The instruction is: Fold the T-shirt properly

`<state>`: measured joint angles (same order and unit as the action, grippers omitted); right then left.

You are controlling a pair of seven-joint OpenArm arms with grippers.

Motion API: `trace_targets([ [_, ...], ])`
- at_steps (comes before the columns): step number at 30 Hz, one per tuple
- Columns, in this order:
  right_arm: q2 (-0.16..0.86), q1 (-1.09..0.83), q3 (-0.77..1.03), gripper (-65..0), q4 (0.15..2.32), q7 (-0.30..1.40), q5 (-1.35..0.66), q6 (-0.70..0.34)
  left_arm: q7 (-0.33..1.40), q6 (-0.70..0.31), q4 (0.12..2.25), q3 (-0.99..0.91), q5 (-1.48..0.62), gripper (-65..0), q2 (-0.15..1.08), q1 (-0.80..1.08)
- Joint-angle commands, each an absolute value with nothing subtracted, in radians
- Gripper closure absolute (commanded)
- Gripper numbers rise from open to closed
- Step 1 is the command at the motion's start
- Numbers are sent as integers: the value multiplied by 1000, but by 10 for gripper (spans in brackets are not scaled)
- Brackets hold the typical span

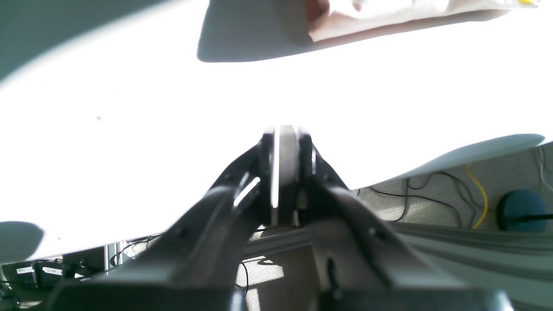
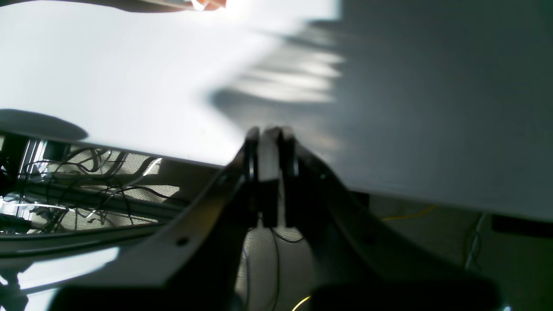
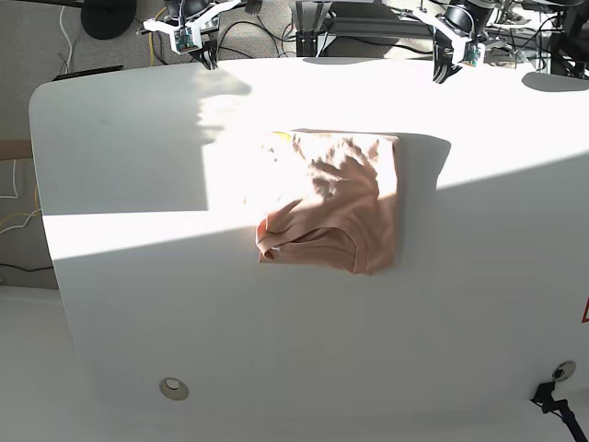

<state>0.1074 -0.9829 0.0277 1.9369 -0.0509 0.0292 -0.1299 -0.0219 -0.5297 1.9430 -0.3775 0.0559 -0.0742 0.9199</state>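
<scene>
Worktop (image 3: pixel 138 304): white, rounded, half in hard sunlight, half in shade; it fills most of the base view.
Shirt (image 3: pixel 340 203): mid-worktop, slightly right of centre, lying as a compact peach rectangle with the neck opening showing at its near left corner.
Progress: I judge the folding mostly done; sleeves look tucked in and the body doubled over. The near edge is uneven and the cloth is wrinkled, so a tidy-up or one more fold may be left.
My left fingers (image 1: pixel 285 134): clenched on nothing, moving over the far edge, right of centre, well apart from the shirt.
My right fingers (image 2: pixel 270 131): clenched, empty, moving over the far edge, left of centre.
Yellow tag (image 3: pixel 279 136): at the shirt's far left corner; too small to read.
Writing: none I can read anywhere.
</scene>
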Motion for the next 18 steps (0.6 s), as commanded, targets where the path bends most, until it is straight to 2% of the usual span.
trace_targets([
  [1,108,-1040,30,0,1957,-104,28,-128,-51,-529,1963,-383,19,0,-70,975],
  [9,107,-1194,25,0,1856,-120,27,-127,-51,-529,1908,-398,-15,0,-70,1145],
  [12,107,-1155,25,0,1725,-122,27,-127,-51,-529,1799,-395,-15,0,-65,1139],
  [18,107,-984,25,0,1437,-124,27,-130,-50,-529,1506,-389,53,0,-53,977],
])
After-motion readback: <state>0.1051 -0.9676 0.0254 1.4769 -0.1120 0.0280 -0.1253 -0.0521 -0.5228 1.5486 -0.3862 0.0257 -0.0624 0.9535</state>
